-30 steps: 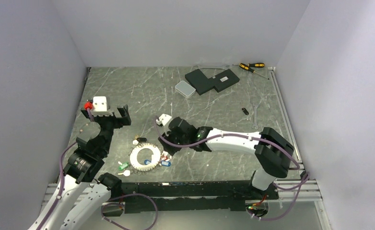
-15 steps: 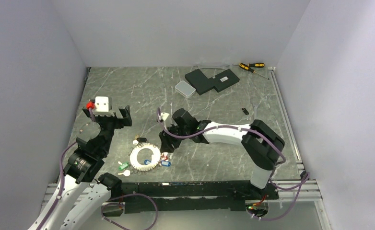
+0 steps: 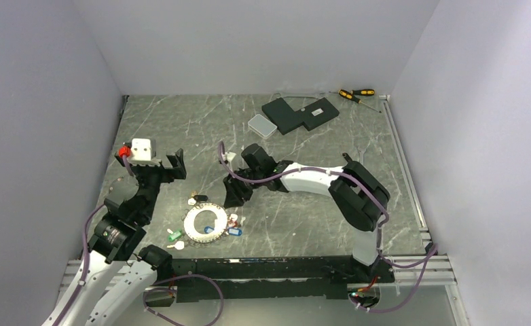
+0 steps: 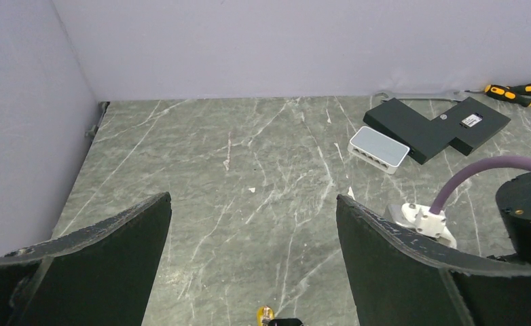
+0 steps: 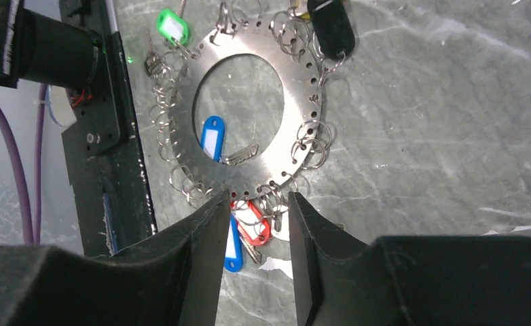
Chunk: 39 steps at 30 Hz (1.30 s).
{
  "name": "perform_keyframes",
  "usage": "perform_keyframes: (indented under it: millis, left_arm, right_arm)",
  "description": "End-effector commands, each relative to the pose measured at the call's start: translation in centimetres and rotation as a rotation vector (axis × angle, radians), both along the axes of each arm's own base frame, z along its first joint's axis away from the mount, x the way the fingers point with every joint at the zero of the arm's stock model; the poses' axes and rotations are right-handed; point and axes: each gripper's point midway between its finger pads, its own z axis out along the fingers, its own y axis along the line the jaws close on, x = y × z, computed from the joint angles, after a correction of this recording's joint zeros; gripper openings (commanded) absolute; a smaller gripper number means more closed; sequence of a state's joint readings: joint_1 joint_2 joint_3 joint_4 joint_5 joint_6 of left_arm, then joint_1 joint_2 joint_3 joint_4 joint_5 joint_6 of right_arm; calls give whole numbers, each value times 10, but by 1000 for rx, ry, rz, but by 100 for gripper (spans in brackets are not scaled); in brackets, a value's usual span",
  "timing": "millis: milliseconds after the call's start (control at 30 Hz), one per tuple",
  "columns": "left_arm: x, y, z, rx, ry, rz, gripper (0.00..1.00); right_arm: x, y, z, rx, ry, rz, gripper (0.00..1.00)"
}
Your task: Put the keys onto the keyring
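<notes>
The keyring (image 3: pixel 196 229) lies flat on the table near the arm bases. In the right wrist view its silver plate (image 5: pixel 300 88) carries many small split rings through the rim holes. The keys lie around it. In the top view a red tag (image 3: pixel 233 220) sits at 3 o'clock of the ring, a blue tag (image 3: pixel 234 231) at 4 o'clock and a green tag (image 3: pixel 174 236) at 8 o'clock.

The right gripper (image 5: pixel 258 200) hangs over the ring's rim with its fingers partly spread. They frame the red tag (image 5: pixel 256 224) and pinch nothing that we can see. The tips do not yet touch the tag or the plate. The left gripper (image 3: pixel 151 166) is at about 10 o'clock of the ring and well apart from it, spread wide and empty.

We judge the crowding to be the main risk. The split rings lie just beside the red tag, so the fingers could catch a ring with it and drag the whole plate. A pinch on the tag's edge could let it slip out. Coming down too low would press the tips onto the metal and shift the keyring, and nothing is holding it in place.
</notes>
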State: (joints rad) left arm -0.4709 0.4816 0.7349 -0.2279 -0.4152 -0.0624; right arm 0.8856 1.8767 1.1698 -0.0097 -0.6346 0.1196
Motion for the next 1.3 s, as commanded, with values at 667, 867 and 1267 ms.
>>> perform_keyframes:
  millis: [667,867,1267]
  left_arm:
    - [4,-4,7,3,-25,-12,96]
    - [5,-3,7,3,-25,-10,96]
    - [4,-3,7,5,-24,-11,96]
  right_arm:
    - [-2,9,-32,-44,63,42,31]
    - [6,8,-36,-55,56,7,29]
    - [14,9,-34,-54,62,-41,28]
